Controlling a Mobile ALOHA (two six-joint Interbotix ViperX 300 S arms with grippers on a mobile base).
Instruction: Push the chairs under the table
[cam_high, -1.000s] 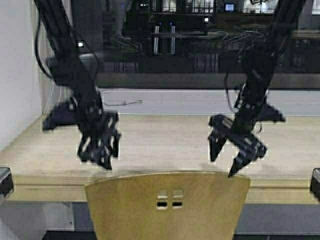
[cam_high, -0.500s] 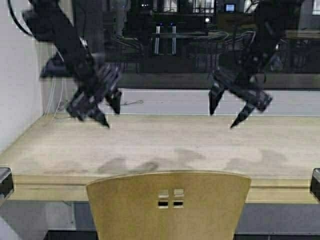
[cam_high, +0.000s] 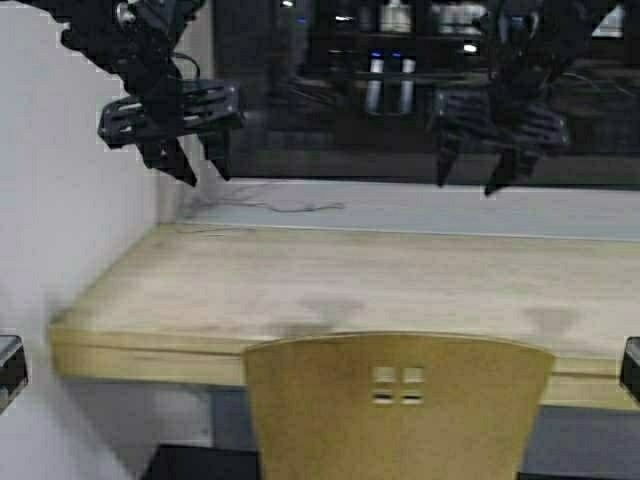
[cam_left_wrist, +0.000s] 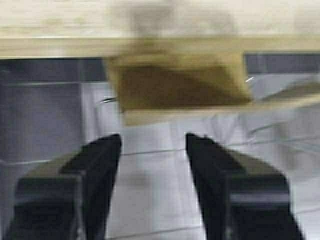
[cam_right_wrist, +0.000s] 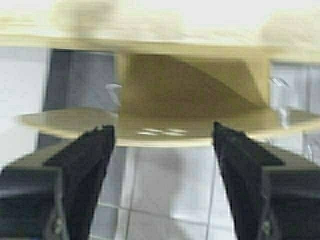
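High view: left gripper is raised well above the far-left part of the table, fingers apart and holding nothing. Right gripper is equally high over the far-right side, fingers likewise apart and empty. One second ago both hung low just behind the chair backrest; they have since lifted clear. The whole scene has also shifted right in this view, so the base has moved, not the furniture.

Judgement: the chair now stands with its backrest at the table's straight front edge, which suggests the push on this chair is finished and the robot is repositioning, possibly toward another chair.

Edges and clearance, left to right:
- White wall closes off the table's left end; little room there for a sideways sweep
- Open tabletop beneath both grippers
- Chair backrest near centre, under the front edge line
- Table continues right beyond view
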